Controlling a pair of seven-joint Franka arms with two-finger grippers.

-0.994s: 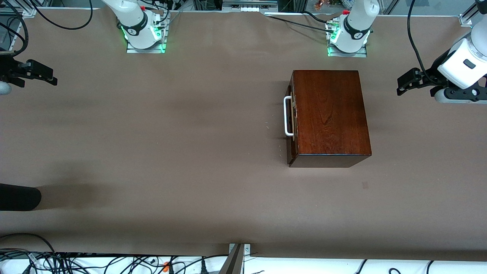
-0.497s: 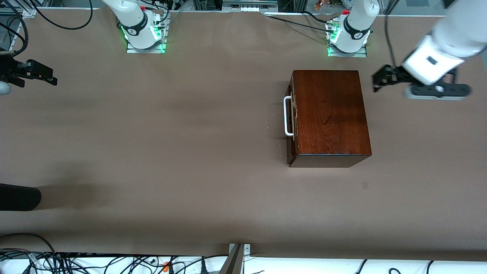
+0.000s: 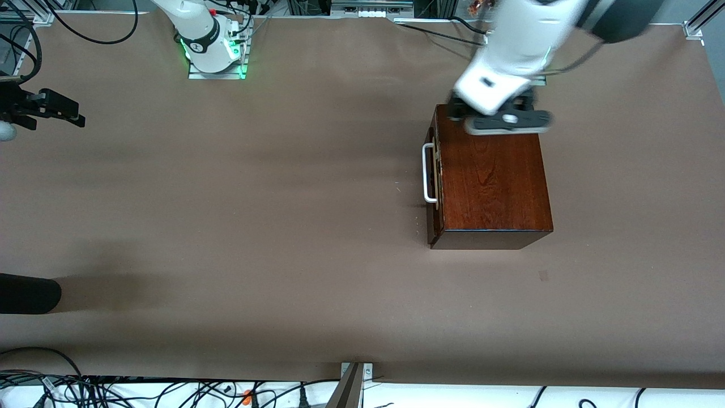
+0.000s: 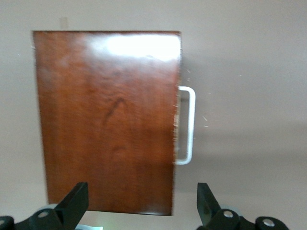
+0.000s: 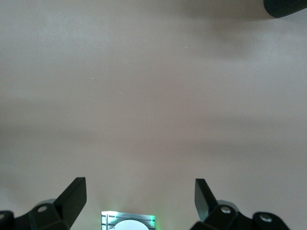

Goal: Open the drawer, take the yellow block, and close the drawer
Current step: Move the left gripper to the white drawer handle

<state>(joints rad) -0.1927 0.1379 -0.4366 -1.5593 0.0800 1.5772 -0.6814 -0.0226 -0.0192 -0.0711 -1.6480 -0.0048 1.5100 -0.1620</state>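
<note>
A brown table [image 3: 283,187] is carrying a dark mahogany wooden box [image 3: 491,181], which is sitting toward the left arm's end of the table. Cables [image 3: 113,391] are lying along the table edge nearest to the front camera. A black rounded object [image 3: 28,293] is lying at the right arm's end of the table, nearer to the front camera than the box.

The drawer [image 3: 435,181] is sitting closed, with its dark front flush in the box. Its white U-shaped handle [image 3: 428,173] is pointing from the box toward the right arm's end of the table. The yellow block is not showing in any view.

The left end effector [image 3: 453,110] is hanging in the air over the corner of the box that is nearest to the left arm's base. In the left wrist view its two black fingers [image 4: 76,201] are standing spread wide apart, with nothing between them, and the box top and the handle are lying below.

The right end effector [image 3: 62,112] is waiting at the right arm's end of the table, well apart from the box. Its fingers [image 5: 74,194] are spread apart too, and they are holding nothing, with bare table under them.
</note>
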